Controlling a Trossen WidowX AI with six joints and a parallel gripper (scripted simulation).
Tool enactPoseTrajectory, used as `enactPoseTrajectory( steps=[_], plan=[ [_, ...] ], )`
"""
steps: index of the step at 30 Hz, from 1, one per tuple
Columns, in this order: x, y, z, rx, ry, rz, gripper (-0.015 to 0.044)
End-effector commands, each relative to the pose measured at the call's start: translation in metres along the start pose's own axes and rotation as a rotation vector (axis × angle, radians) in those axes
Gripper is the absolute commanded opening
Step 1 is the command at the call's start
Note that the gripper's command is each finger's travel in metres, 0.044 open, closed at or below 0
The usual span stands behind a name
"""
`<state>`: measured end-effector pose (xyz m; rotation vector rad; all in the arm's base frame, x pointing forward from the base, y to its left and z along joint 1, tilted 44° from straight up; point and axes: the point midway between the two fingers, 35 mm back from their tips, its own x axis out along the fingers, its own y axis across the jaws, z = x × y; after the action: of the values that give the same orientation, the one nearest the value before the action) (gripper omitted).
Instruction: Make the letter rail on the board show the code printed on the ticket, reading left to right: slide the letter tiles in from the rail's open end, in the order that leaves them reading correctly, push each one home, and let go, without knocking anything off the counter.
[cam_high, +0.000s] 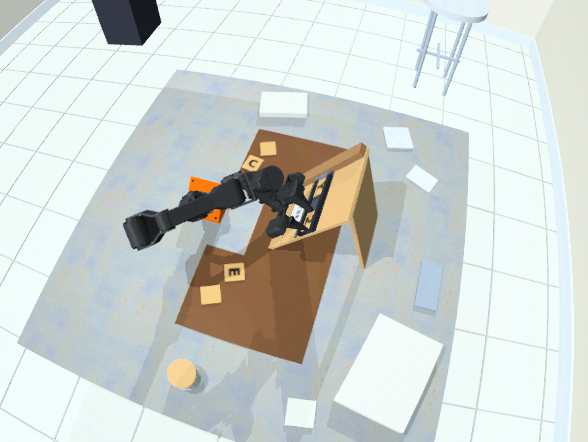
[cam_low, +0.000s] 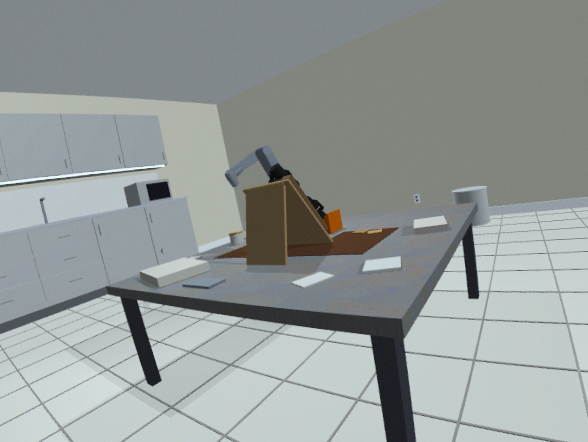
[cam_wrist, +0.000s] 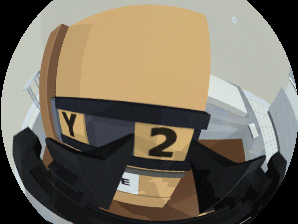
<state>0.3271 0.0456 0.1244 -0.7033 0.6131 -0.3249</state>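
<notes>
A slanted wooden board (cam_high: 345, 180) (cam_low: 265, 225) (cam_wrist: 133, 50) stands on the brown mat (cam_high: 280, 310). Its dark letter rail (cam_high: 327, 176) (cam_wrist: 127, 111) holds a tile marked Y (cam_high: 318, 186) (cam_wrist: 69, 124) at the far end. My gripper (cam_high: 301, 221) (cam_wrist: 162, 141) is shut on a tile marked 2 (cam_high: 310, 218) (cam_wrist: 161, 143), which sits in the rail a gap away from the Y. The white ticket (cam_high: 298, 211) (cam_wrist: 129, 180) is on the board just below the rail; its print shows an E, partly cut off. In the exterior view the board hides the gripper.
Loose tiles lie on the mat: a C (cam_high: 253, 163), an E (cam_high: 234, 272) and two blank ones (cam_high: 268, 148) (cam_high: 210, 294). The arm's orange base (cam_high: 202, 186) is left of the board. White and grey slabs (cam_high: 283, 104) (cam_high: 387, 370) (cam_high: 429, 286) and a tan cylinder (cam_high: 181, 373) ring the mat.
</notes>
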Motion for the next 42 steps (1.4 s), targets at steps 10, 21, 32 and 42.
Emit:
enactPoseTrajectory(
  steps=[10,21,32,42],
  plan=[
    [0.0,0.008,0.0,0.007,0.001,-0.004,0.0],
    [0.0,0.015,0.0,0.007,0.001,-0.004,0.0],
    [0.0,0.021,0.0,0.008,0.001,-0.004,0.0],
    [0.0,0.027,0.0,0.008,0.001,-0.004,0.0]
  ],
)
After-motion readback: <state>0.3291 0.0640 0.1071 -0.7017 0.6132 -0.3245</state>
